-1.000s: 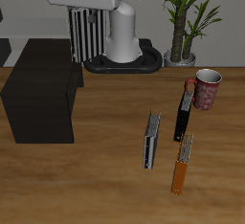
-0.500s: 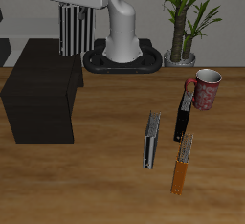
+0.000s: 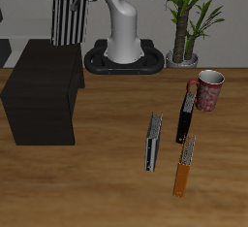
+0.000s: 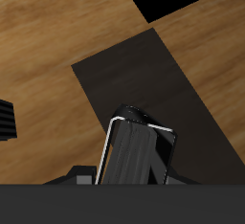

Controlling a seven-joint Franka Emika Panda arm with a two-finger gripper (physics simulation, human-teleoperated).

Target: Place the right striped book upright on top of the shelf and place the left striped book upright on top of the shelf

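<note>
your gripper [image 3: 70, 16] is pinched on the thin black and grey-white striped book, the right striped book [image 3: 70, 19], which hangs upright with its stripes vertical, high above the back part of the low plain black boxy shelf [image 3: 43, 90], not touching its flat top. in the wrist view the book's spine [image 4: 134, 156] runs straight down from the gripper toward the shelf's dark top [image 4: 153, 75].

the left striped book [image 3: 153, 140] lies flat on the wooden desk [image 3: 107, 187], well apart from the shelf, nearer the desk's front edge. just beside it lies a black book with a grey-white striped end [image 3: 185, 113], and in front of that an orange book with a grey striped end [image 3: 184, 167]. a red patterned mug [image 3: 209, 90] stands upright close to the black book's striped end. none of these lies between your gripper and the shelf.

the white robot base [image 3: 126, 37] stands on a dark plate at the back of the desk, and a potted green plant [image 3: 189, 17] stands beside it.
</note>
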